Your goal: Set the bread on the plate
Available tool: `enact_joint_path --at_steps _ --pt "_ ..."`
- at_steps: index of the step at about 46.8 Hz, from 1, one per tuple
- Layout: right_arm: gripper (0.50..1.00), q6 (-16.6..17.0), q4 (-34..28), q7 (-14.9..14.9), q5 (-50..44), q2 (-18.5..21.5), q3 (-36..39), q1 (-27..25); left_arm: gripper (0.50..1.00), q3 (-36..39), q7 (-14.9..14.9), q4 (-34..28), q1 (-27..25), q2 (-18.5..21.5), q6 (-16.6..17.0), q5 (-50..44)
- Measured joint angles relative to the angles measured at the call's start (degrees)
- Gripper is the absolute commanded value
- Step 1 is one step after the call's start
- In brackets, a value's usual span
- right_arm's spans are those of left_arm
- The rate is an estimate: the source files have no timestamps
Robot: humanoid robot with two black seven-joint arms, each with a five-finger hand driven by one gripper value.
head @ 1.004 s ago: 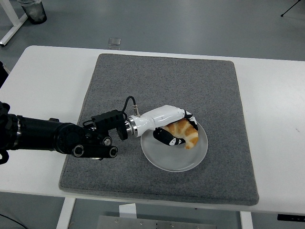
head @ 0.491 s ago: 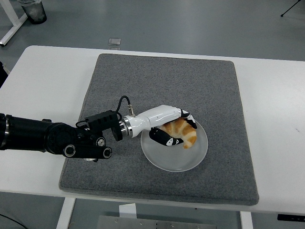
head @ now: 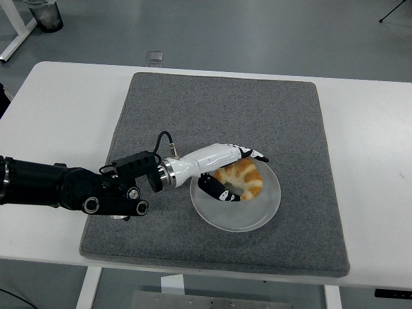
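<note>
A golden croissant-shaped bread [head: 243, 180] lies on the far part of the round translucent plate [head: 239, 217], which sits on the grey mat [head: 225, 109]. My left hand [head: 247, 176], white with dark fingertips, reaches in from the left over the plate's rim. Its fingers [head: 256, 154] are stretched out just past the bread's far side, and the thumb [head: 220, 192] lies along its near side. The hand is open and loosely brackets the bread. No right arm appears in the head view.
The grey mat covers the middle of the white table [head: 64, 109]. My black left forearm [head: 77, 187] crosses the mat's left edge. A dark bin [head: 44, 14] stands on the floor beyond the table's far left corner.
The fingers have lifted off the bread and straightened, so it now rests freely on the plate. The arm has drawn back a little to the left.
</note>
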Motion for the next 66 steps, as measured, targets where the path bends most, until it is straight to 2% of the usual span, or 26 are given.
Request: enact_joint_path --at_steps 12,16,19,26,31,38,45,59,66 --pt "0.952 0.01 0.0 -0.01 0.0 0.0 -0.01 0.0 0.986 -5.21 0.1 -1.46 -0.93 2.65 -1.01 -0.3" --pt "0.952 -0.01 0.0 0.0 0.0 0.0 -0.01 0.0 0.986 -7.9 0.1 -1.25 -1.22 3.57 -2.42 -1.32" --pt "0.952 -0.02 0.0 -0.01 0.0 0.0 0.0 0.0 0.986 -10.28 0.21 -0.98 -1.54 4.24 -4.88 -2.92" --pt "0.952 -0.03 -0.01 -0.01 0.0 0.0 -0.01 -0.01 0.986 -18.7 0.6 1.71 -1.6 5.42 -14.59 -12.55" --pt "0.952 -0.03 0.0 -0.01 0.0 0.0 0.0 -0.01 0.984 -25.16 0.72 6.99 -1.64 5.5 -22.7 -17.96" --pt "0.954 -0.03 -0.03 -0.01 0.0 0.0 0.0 0.0 0.984 -32.75 0.8 14.71 -1.07 5.39 -30.93 -19.76" --pt "0.952 -0.04 -0.03 -0.01 0.0 0.0 0.0 0.0 0.984 -37.12 0.89 22.83 -0.81 4.7 -35.97 -22.26" --pt "0.952 -0.03 0.0 0.0 0.0 0.0 0.0 -0.01 0.984 -37.29 2.01 38.68 -1.14 0.84 -42.74 -34.8" --pt "0.952 -0.03 0.0 -0.01 0.0 0.0 0.0 -0.01 0.984 -37.35 2.58 44.22 -1.12 -0.32 -46.78 -42.45"
